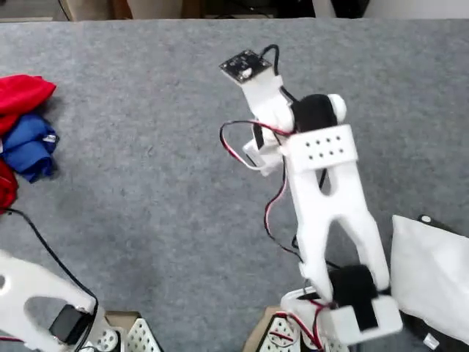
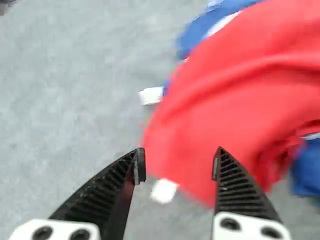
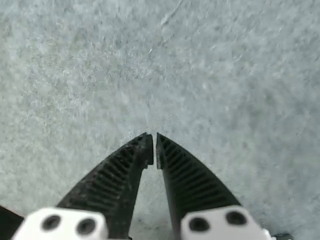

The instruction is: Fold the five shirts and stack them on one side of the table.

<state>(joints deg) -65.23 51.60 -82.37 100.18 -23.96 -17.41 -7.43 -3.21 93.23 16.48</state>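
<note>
Starting on the heap: as we judged it, part of the folding was done.
We found the red shirt (image 2: pixel 240 100) crumpled directly ahead of the left gripper (image 2: pixel 177 165). Its jaws were spread wide and empty, and the cloth's edge reached in between the tips. The blue shirt (image 2: pixel 192 32) was bunched just beyond, pressed against the red one. The left arm was angled low toward that heap. The right gripper (image 3: pixel 152 147) hung over bare grey mat (image 3: pixel 225 60) with its jaws all but closed on nothing and no shirt near its fingertips, its arm stretched far out across the table. A white shirt (image 1: pixel 432 271) lay back beside that arm's base. It was cut off at the edge, but we could tell that it was folded. We counted at least four shirts and saw the white one stacked on a black one.
</note>
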